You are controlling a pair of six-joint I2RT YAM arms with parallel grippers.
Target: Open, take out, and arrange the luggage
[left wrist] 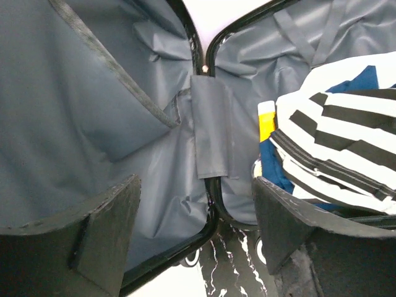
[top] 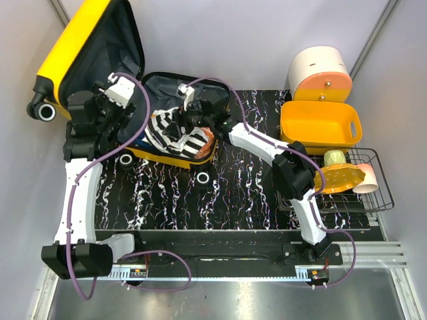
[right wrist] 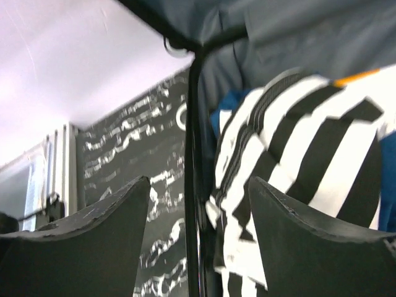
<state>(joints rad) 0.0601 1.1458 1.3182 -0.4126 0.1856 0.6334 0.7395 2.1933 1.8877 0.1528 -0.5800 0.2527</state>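
While the luggage point(top: 100, 50) lies open at the far-left corner of the tabletop point(top: 253, 193), its lid stands raised past the left edge, grey lining showing. The left fingers point(left wrist: 93, 247) are spread wide over the hinge seam between the two halves, holding nothing. The right fingers point(right wrist: 93, 247) are likewise spread and empty, straddling the black rim of the lower half, just beside a black-and-white striped bundle point(top: 175, 130) packed inside with blue cloth point(left wrist: 365, 79).

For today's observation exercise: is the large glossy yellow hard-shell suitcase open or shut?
Open. The yellow suitcase has its lid raised, dark grey fabric lining exposed; a black-and-white striped cloth lies inside the base.
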